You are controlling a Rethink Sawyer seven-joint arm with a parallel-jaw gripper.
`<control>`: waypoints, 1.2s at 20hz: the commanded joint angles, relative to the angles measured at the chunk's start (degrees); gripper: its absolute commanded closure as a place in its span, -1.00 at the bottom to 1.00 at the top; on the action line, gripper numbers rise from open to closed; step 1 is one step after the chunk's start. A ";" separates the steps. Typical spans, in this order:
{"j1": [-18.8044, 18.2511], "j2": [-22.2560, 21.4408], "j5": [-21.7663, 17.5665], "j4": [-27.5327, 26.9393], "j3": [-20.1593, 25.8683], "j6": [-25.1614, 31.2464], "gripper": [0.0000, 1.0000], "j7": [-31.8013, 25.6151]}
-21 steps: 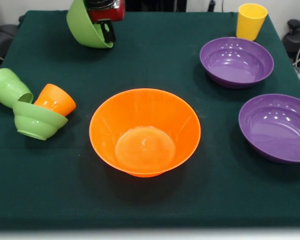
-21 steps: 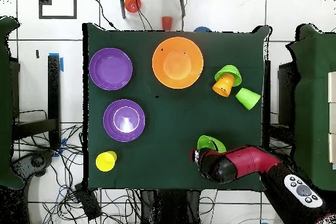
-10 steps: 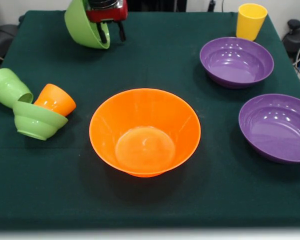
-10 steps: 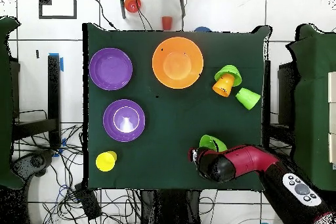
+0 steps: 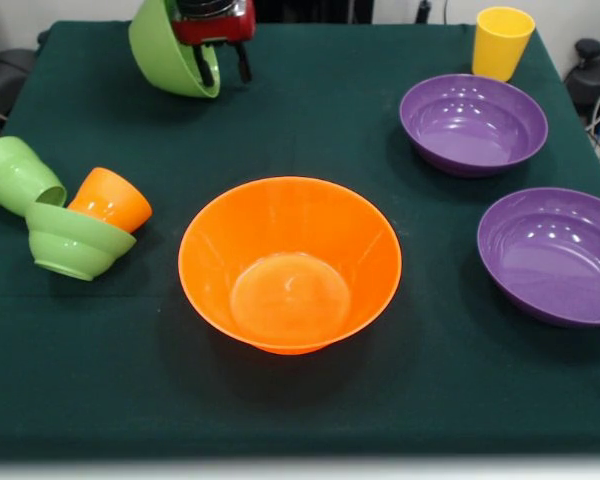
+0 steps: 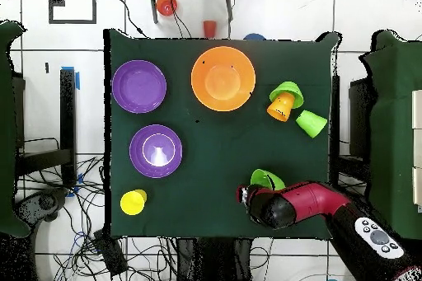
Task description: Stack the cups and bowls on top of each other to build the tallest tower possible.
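My gripper (image 5: 224, 66) is open at the table's far left corner, its fingers spread either side of the rim of a medium light-green bowl (image 5: 168, 48) that is tipped on its side. From above, this bowl (image 6: 265, 180) lies beside the red arm. The large orange bowl (image 5: 290, 262) stands upright at mid-table. Two purple bowls (image 5: 472, 123) (image 5: 552, 255) sit on the right, with a yellow cup (image 5: 501, 41) behind them. On the left, a small green bowl (image 5: 75, 240) leans against an orange cup (image 5: 110, 200) and a light-green cup (image 5: 18, 175), both lying down.
The dark green cloth (image 5: 310, 120) covers the whole table. In the overhead view a small red cup (image 6: 209, 28) and a blue bowl (image 6: 254, 37) lie on the floor past the table's edge, and cables run along the floor near the robot's base.
A second ago the fingers were closed on the green bowl's rim; they have since spread apart. The bowl shifted slightly left and stays tilted.
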 commanded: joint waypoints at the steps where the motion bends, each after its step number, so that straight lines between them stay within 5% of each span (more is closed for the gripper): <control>1: 1.11 -0.79 -0.09 -3.80 1.31 -0.93 -1.00 -5.54; 13: 0.67 -3.63 6.38 -4.37 3.91 5.25 -1.00 -9.56; 18: 6.83 -5.23 2.58 -6.45 -0.59 6.12 -1.00 -6.02; 24: 16.45 -2.74 -3.96 -9.69 -9.32 1.43 -1.00 5.03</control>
